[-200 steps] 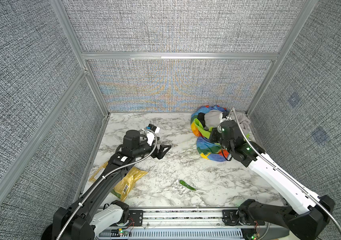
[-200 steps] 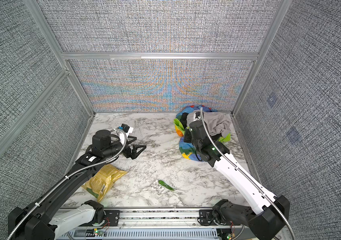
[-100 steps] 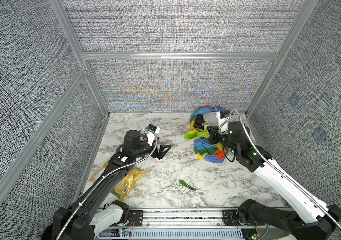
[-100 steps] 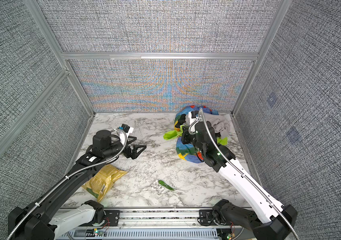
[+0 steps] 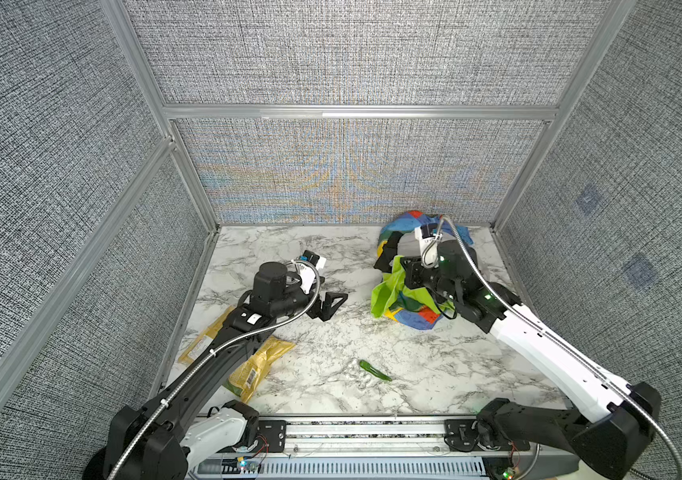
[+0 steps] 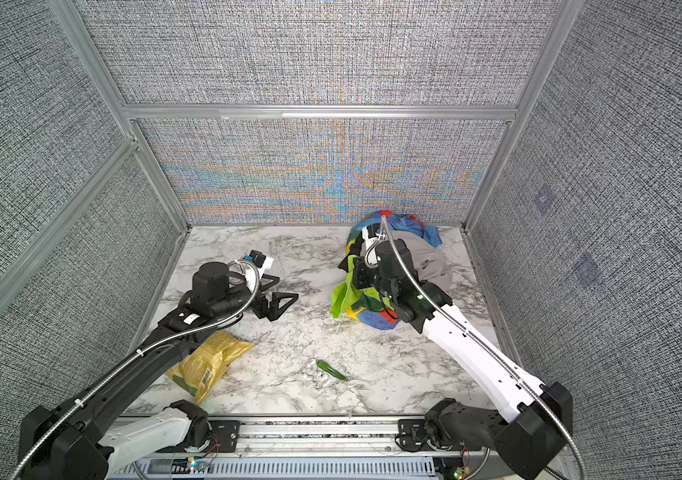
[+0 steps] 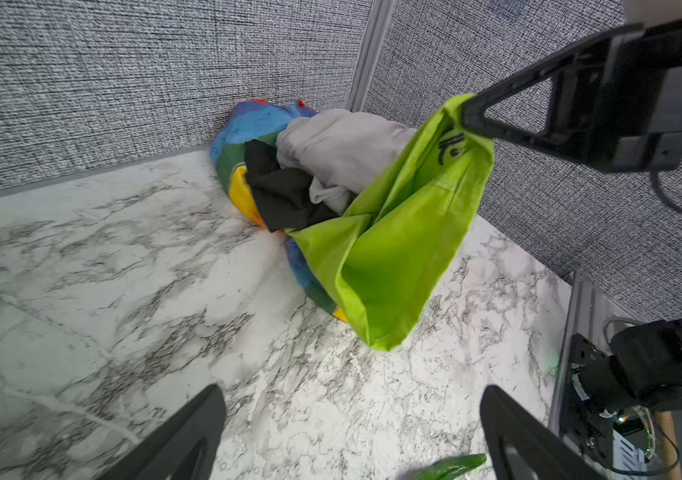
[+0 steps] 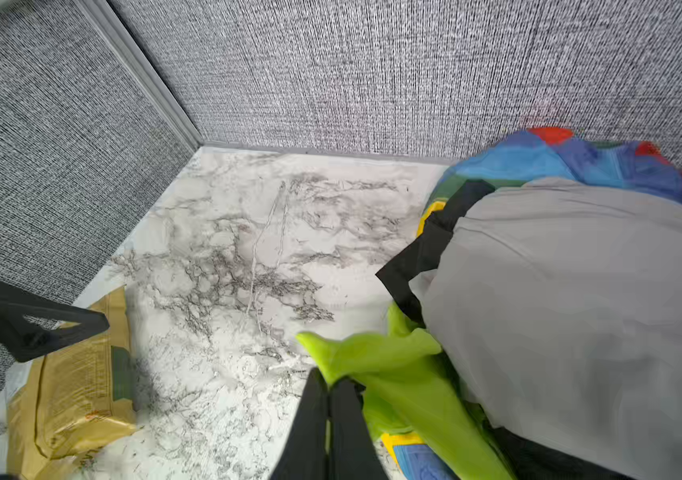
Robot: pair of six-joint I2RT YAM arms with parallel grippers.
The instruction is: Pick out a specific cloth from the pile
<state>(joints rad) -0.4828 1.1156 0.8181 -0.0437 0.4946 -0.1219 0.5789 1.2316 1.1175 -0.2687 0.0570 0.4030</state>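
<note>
The pile (image 5: pixel 416 319) (image 6: pixel 430 257) (image 7: pixel 339 141) (image 8: pixel 580 291) of grey, black and rainbow-striped garments lies in the back right corner. My right gripper (image 5: pixel 398 266) (image 6: pixel 351 270) (image 7: pixel 467 118) (image 8: pixel 328 381) is shut on the top edge of the lime-green cloth (image 5: pixel 385 293) (image 6: pixel 340 297) (image 7: pixel 393 241) (image 8: pixel 389 361). The cloth hangs from it over the pile's left side, a dark logo near the pinch, its lower end near the table. My left gripper (image 5: pixel 333 302) (image 6: pixel 284 301) (image 7: pixel 347 392) stands open and empty over bare table, left of the cloth.
A yellow snack bag (image 5: pixel 256 365) (image 6: pixel 210 361) (image 8: pixel 69 382) lies under the left arm at the front left. A small green pepper (image 5: pixel 374 371) (image 6: pixel 331 370) (image 7: pixel 447 465) lies front centre. Grey walls close in the back and both sides.
My right gripper has moved a little left at the same height, pulling the lime-green cloth along so that it now hangs over the pile's left side. The left arm has stayed still.
</note>
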